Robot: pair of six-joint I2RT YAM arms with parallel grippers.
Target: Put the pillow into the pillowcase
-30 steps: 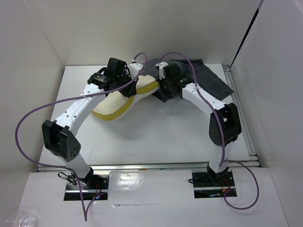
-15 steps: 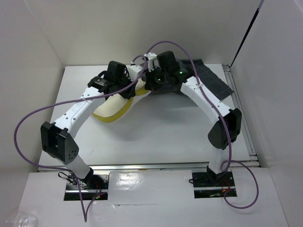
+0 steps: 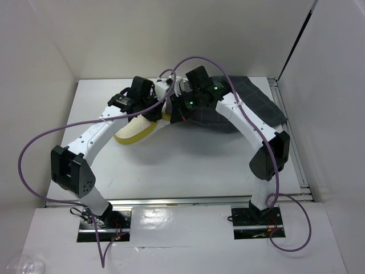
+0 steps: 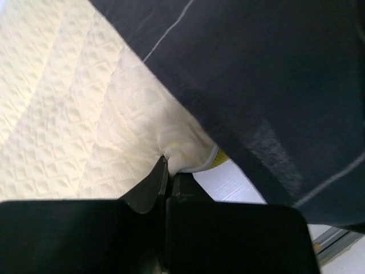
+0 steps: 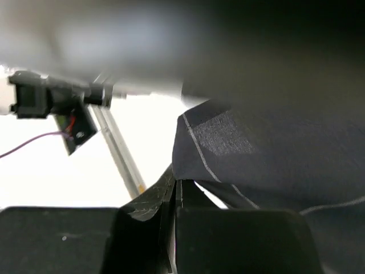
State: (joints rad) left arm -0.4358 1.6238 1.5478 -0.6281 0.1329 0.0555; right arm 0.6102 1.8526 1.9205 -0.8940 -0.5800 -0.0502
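Note:
The cream-white pillow (image 3: 134, 131) with yellow edging lies at the back middle of the table, its right end hidden under the arms and cloth. The dark grey pillowcase (image 3: 251, 104) with a thin grid spreads from there to the back right. My left gripper (image 3: 161, 112) is shut on a corner of the pillow (image 4: 74, 114), with the pillowcase (image 4: 274, 85) hanging just over that corner. My right gripper (image 3: 177, 112) sits close beside the left one, shut on the edge of the pillowcase (image 5: 268, 154), which it holds lifted off the table.
White walls close in the table at the back and on both sides. A metal rail (image 3: 292, 142) runs along the right edge, and the rail (image 5: 122, 162) along the front edge shows in the right wrist view. Purple cables (image 3: 34, 142) loop over both arms.
My right gripper has moved left toward the left gripper, dragging the pillowcase with it, so the cloth now covers more of the pillow's right end. The left arm has hardly moved.

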